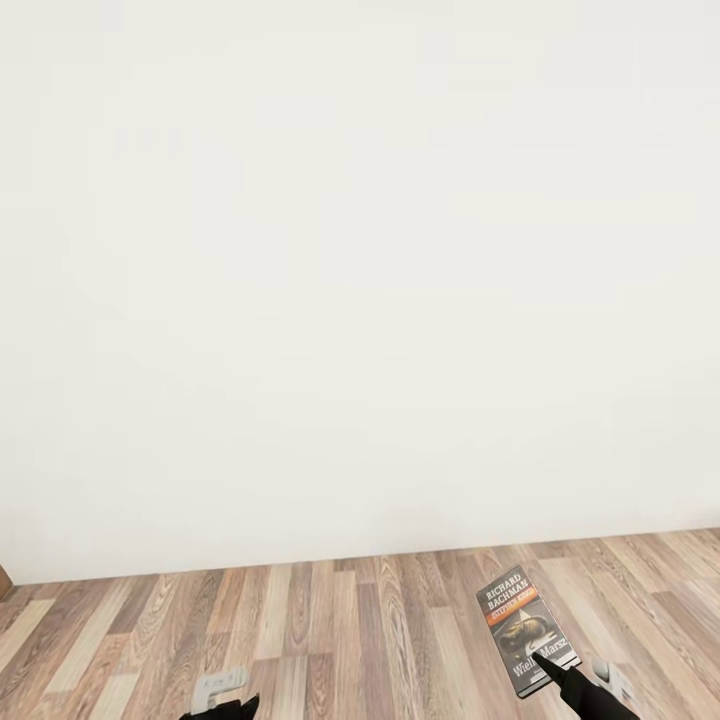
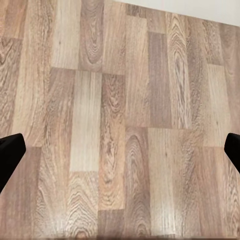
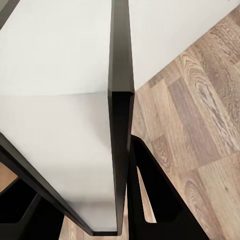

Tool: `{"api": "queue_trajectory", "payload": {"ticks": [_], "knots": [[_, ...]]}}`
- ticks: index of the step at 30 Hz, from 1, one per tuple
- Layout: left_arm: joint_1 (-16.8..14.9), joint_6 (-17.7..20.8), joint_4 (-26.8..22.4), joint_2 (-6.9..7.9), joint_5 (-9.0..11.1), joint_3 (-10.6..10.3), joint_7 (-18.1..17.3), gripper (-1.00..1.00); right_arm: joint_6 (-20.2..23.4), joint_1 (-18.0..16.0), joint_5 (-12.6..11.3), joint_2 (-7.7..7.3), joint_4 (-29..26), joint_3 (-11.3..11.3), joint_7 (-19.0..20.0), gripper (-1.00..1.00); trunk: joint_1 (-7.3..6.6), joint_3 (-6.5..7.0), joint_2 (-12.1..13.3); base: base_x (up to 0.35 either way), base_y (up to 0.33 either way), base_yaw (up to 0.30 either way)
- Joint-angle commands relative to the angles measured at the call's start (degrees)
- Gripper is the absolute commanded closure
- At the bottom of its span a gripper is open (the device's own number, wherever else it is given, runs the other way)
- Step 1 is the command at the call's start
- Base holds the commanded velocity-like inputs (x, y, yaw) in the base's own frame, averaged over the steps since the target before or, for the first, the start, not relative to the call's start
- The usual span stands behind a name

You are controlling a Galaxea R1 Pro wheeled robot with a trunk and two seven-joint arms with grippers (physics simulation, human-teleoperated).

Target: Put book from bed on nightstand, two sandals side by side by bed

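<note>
The book, a thin paperback with a dark cover, an orange band and white lettering, hangs low over the wood floor at the lower right of the head view. My right gripper is shut on its near end. In the right wrist view the book is edge-on, with its white page block clamped between the black fingers. My left gripper sits at the bottom left of the head view. Its fingers stand wide apart over bare planks, with nothing between them. The bed, nightstand and sandals are out of view.
A plain white wall stands straight ahead and meets the brown wood-plank floor a short way in front of me. A small brown corner pokes in at the left edge.
</note>
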Motion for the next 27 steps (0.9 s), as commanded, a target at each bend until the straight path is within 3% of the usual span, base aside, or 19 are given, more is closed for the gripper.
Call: {"api": "queue_trajectory", "payload": {"ticks": [1,27], "knots": [[0.1,-0.2,0.1,0.01,0.6,-0.5,-0.2,-1.00,0.1,-0.1,-0.2,-0.01,0.2,0.1,0.3,1.00,0.01,0.01,-0.1,0.000,0.000,0.000],[1.1,-0.2,0.0,0.02,0.4,-0.6,-0.3,-1.00,0.1,-0.1,-0.2,-0.01,0.2,0.1,0.2,1.00,0.01,2.42,-0.1,0.000,0.000,0.000]]}}
